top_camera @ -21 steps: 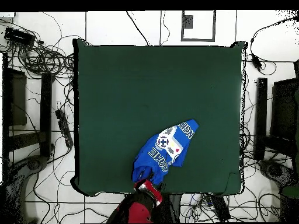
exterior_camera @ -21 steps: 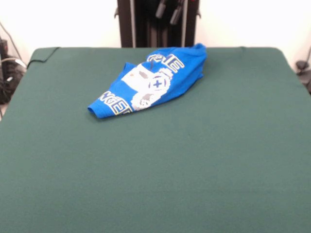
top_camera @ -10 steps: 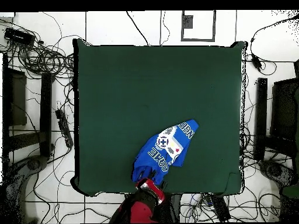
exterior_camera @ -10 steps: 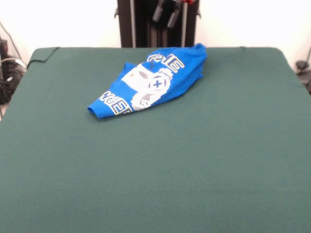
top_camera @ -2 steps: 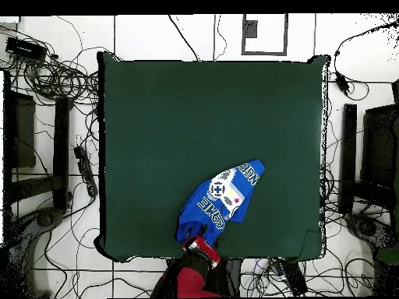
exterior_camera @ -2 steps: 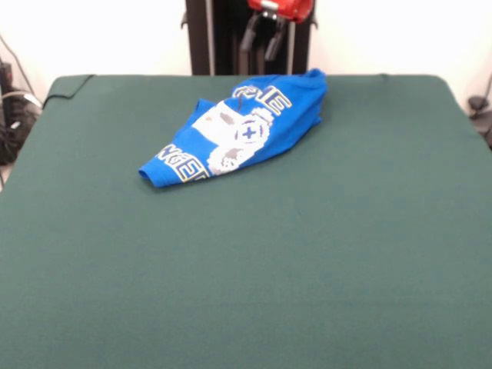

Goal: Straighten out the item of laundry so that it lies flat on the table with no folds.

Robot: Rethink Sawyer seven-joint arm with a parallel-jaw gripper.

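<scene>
The small bright blue T-shirt with white emblem and lettering [exterior_camera @ -2 steps: 244, 131] lies bunched and folded on the large dark green felt worktop [exterior_camera @ -2 steps: 246, 261], toward its robot-side edge. In the front view the red-and-black claw [exterior_camera @ -2 steps: 261, 40] hangs just above that edge with its two fingers spread apart, holding nothing. From overhead the claw is in view, over the shirt's [top_camera @ -2 steps: 217, 200] nearest tip.

Even, bright light — soft shadows, no glare.

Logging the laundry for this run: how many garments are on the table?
1: a crumpled blue T-shirt lies on the green table, near the edge by the end effector. Nothing seems hidden beneath it, though its folds could conceal something.
</scene>
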